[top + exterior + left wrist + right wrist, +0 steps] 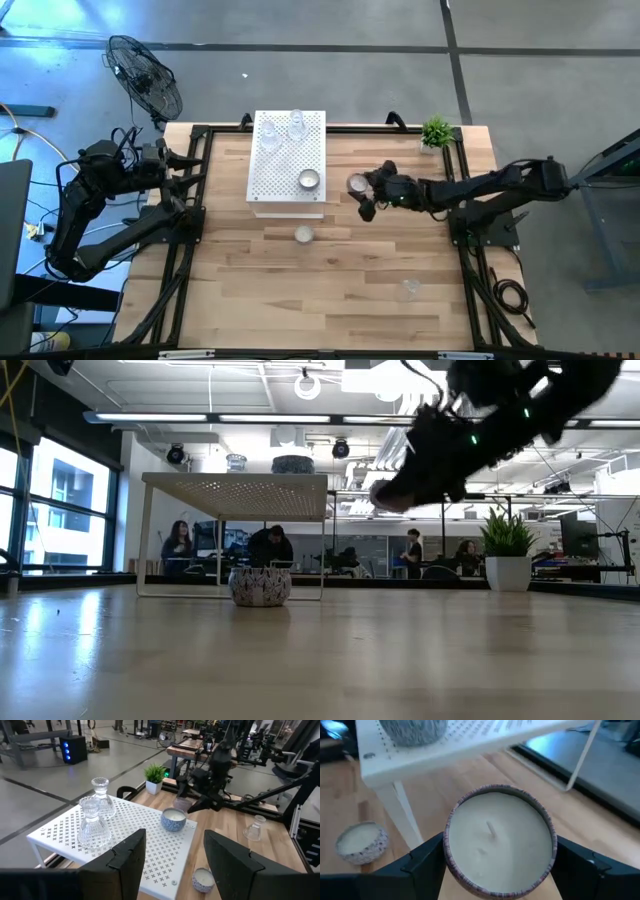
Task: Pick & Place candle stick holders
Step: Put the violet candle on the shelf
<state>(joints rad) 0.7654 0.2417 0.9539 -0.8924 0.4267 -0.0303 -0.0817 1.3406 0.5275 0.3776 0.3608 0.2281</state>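
1. Holding a round candle cup (500,840) between its two fingers (427,865), the right gripper (362,188) hangs above the table (340,290), just beside the white rack's (270,185) right edge. The cup is full of white wax with a short wick in the middle.
2. A second round cup (309,180) sits on top of the rack, near its right front corner. It is blue and white and holds white wax too (173,819).
3. Two clear glass holders (95,825) stand on the rack's far left part. They are upright, close together, and I cannot tell if they touch.
4. A third round cup (304,234) sits on the table just in front of the rack. It is speckled and has white wax inside (203,879).
5. One more clear glass holder (409,289) stands on the table, well apart from the rack, near the front right.
6. A small green plant (436,133) in a white pot stands at the far right corner of the table.
7. The left gripper (175,857) waits at the left side of the table, near the rack, with its fingers spread apart and nothing between them.
8. A black fan (145,75) stands on the floor beyond the table's far left corner.
9. People (178,545) sit in the room behind the table.
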